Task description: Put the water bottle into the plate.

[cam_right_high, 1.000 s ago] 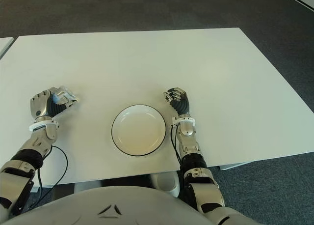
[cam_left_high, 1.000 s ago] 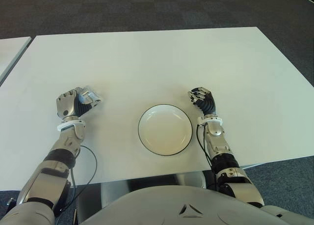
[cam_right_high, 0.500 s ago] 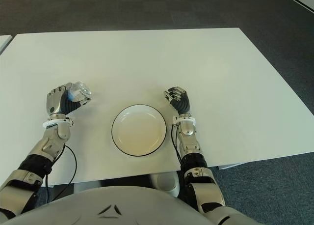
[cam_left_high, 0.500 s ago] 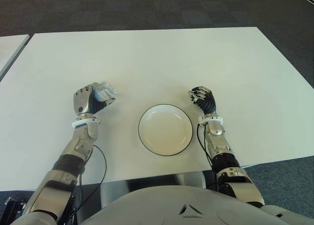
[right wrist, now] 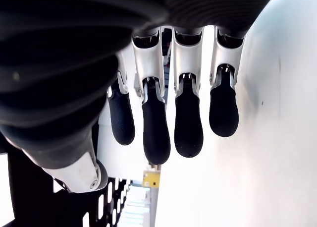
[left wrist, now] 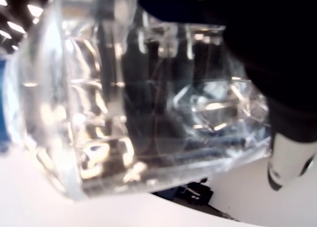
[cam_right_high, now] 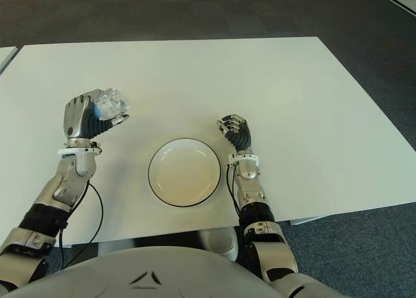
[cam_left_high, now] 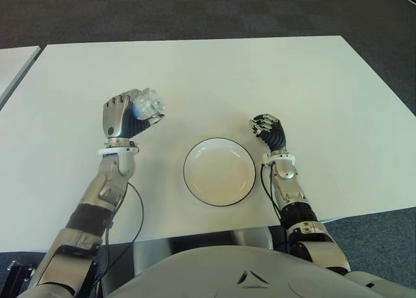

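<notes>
My left hand is raised above the white table, left of the plate, with its fingers curled round a clear plastic water bottle. Up close in the left wrist view, the ribbed bottle fills the picture. The white plate with a dark rim sits near the table's front edge, between my two arms, with nothing in it. My right hand shows just right of the plate, its fingers loosely bent and holding nothing.
A black cable hangs from my left forearm over the table's front edge. A second white table's corner shows at the far left. Dark carpet lies beyond the table.
My left hand has lifted the bottle and carried it forward and to the right, closer to the plate. The right hand has stayed still.
</notes>
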